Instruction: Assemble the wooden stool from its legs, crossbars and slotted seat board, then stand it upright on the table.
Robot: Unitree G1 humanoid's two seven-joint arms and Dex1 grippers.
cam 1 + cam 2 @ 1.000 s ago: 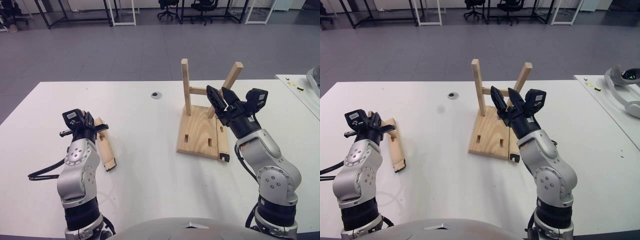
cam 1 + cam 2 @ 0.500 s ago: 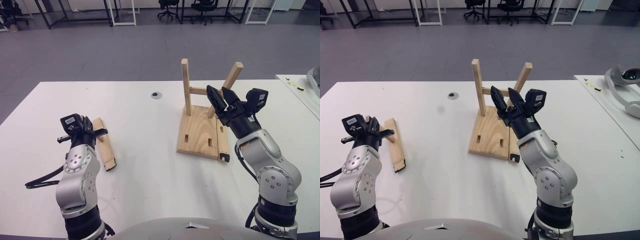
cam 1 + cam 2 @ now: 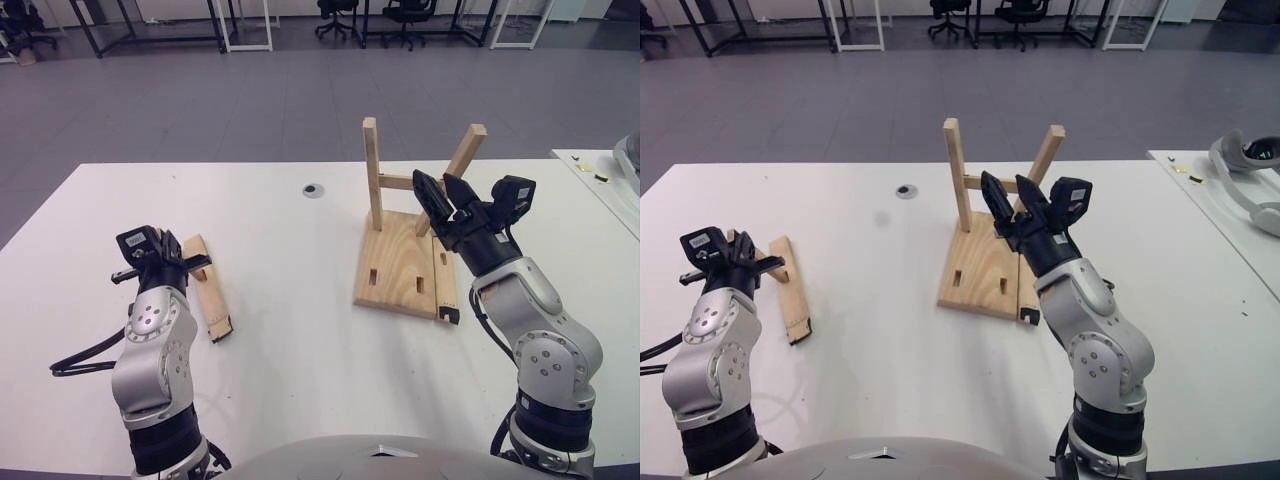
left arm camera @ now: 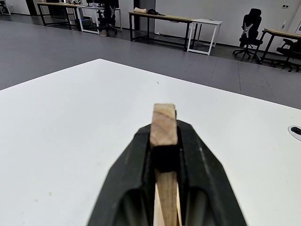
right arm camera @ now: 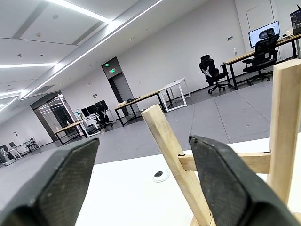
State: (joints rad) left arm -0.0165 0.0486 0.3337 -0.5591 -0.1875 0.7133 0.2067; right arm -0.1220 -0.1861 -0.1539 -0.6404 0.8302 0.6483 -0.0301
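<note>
Toward the left edge of the table (image 3: 300,340), the left gripper (image 4: 164,134) is clenched on a wooden leg rising from a narrow board piece (image 3: 211,296). Nearer the right edge, the slotted seat board (image 3: 392,268) lies flat, with an upright leg (image 3: 372,170) and a leaning leg (image 3: 464,155) joined by a crossbar (image 3: 398,182). The right gripper (image 3: 441,192), fingers spread, hovers just beside the leaning leg.

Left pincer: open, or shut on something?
Shut: the left pincer grips a wooden bar; in the left wrist view both fingers press against its sides.
</note>
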